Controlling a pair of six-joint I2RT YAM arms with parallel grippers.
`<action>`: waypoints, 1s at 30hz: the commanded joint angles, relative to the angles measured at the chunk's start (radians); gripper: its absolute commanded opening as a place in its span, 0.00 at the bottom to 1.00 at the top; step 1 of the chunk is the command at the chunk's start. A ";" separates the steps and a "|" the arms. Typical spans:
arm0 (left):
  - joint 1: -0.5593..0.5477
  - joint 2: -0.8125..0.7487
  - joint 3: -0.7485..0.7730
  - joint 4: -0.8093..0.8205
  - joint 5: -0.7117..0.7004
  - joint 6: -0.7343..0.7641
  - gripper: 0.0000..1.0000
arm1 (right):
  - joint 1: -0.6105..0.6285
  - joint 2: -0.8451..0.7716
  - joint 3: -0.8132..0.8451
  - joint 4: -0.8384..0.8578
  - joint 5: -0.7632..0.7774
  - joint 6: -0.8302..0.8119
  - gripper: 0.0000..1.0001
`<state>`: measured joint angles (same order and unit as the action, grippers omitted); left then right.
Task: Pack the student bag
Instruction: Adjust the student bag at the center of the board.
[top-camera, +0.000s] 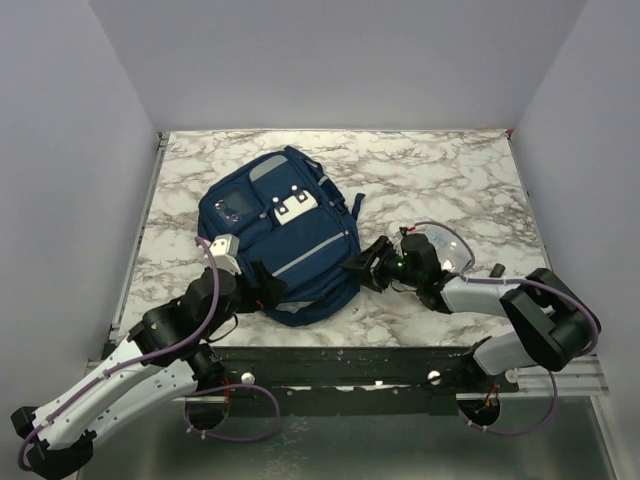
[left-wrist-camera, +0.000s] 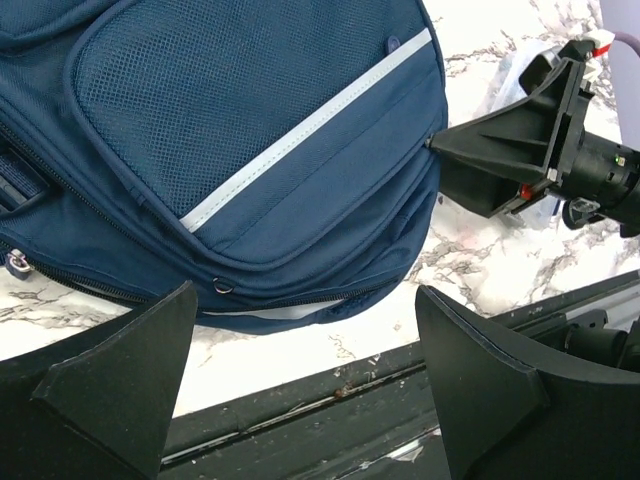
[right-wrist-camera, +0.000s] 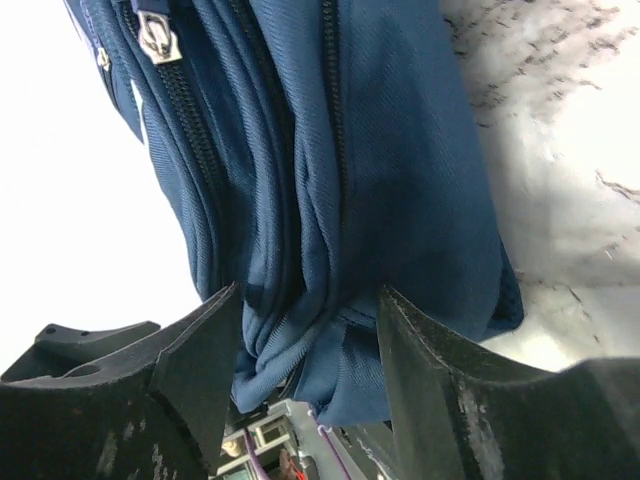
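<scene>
The navy blue student bag lies flat on the marble table, front pockets up, with white buckle clips. My left gripper hovers at the bag's near edge; in the left wrist view it is open and empty over the table's front rail, with the bag's mesh pocket and grey stripe above it. My right gripper is at the bag's right side. In the right wrist view it is open, its jaws either side of a bunched fold of the bag's fabric.
A clear plastic pouch lies on the table behind the right gripper. The table's front metal rail runs just below the bag. Grey walls enclose the table on three sides.
</scene>
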<state>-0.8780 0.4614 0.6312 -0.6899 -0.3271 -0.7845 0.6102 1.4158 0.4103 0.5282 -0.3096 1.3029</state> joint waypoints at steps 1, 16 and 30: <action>0.007 0.021 0.020 -0.013 0.014 0.028 0.91 | 0.013 0.058 0.056 0.121 -0.014 0.020 0.58; 0.178 0.021 -0.098 0.201 0.262 0.033 0.76 | -0.162 0.111 0.116 0.523 -0.336 0.415 0.01; 0.456 -0.003 -0.392 0.445 0.336 -0.005 0.92 | -0.370 0.433 0.350 0.701 -0.540 0.554 0.00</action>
<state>-0.4397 0.4553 0.3279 -0.3698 0.0147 -0.7620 0.2836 1.8050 0.6949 1.0550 -0.8070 1.7885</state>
